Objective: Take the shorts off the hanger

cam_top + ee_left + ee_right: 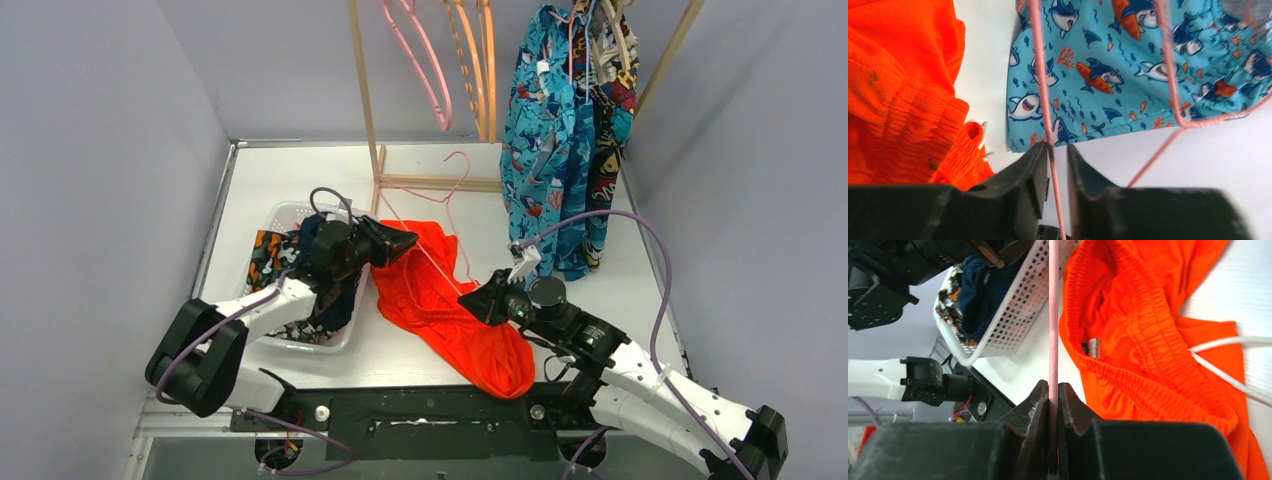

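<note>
1. Clamping the pink hanger (pixel 1053 315): the right tool (pixel 1054 386) is closed tight on the thin wire, with no gap showing beside it
2. The left tool (pixel 1057 152) is narrow. The hanger wire runs between its jaws, but the gap looks slightly wider than the wire, so I judge it loose around the wire, not pinching
3. The orange-red shorts (pixel 440 300) lie crumpled on the bench (pixel 290 175) between the two tools. The hanger is held up above them, hook end towards the wooden rack (pixel 365 100). No view shows whether the wire passes through the waistband
4. Risk: if the wire is threaded through the waistband, pulling the hanger would drag the whole garment along instead of freeing it, since nothing pins the cloth
5. Risk: with only one firm grip, the smooth round wire may swivel or slide in the jaws under side load
6. Risk: the gathered waistband could snag on a bend in the hanger. The white basket (pixel 1018 315) stands just beside the shorts, so a sideways sweep may knock it
7. Materials: the shorts are a fine mesh knit, matt and limp, with a ribbed elastic waistband and a small sewn label inside
8. The hanger is a slim, glossy, springy pink rod. The basket is rigid perforated plastic holding dark fabric
9. The teal shark-print shorts (pixel 1128 75) are smooth woven cloth and hang on the rack beyond
</note>
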